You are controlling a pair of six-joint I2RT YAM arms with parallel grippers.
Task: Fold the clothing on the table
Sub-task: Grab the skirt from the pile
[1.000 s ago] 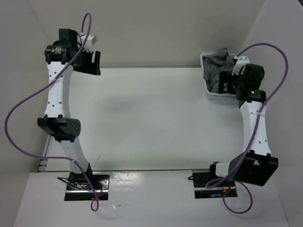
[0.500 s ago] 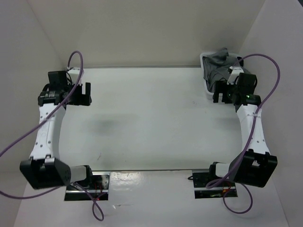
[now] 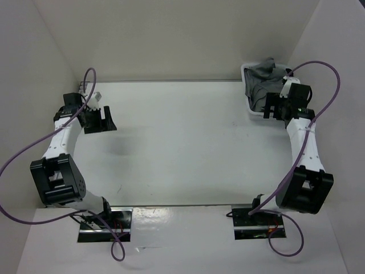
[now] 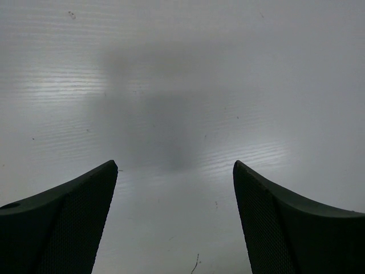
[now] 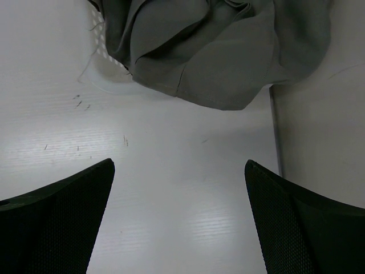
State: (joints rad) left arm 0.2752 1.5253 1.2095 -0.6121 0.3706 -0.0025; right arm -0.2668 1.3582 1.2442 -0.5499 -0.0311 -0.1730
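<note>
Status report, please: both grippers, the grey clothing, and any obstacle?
Left gripper open, empty, above bare table. Right gripper open, empty, near grey garment. Garment bunched in white mesh basket, spilling over its rim. Nothing between right gripper and garment.

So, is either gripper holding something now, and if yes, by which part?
Nothing is held. The left gripper is open above the table. The right gripper is open too, apart from the grey clothing bunched in the white mesh basket.

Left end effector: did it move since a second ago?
Yes. The left end effector came nearer the arm bases, away from the far edge of the table.
</note>
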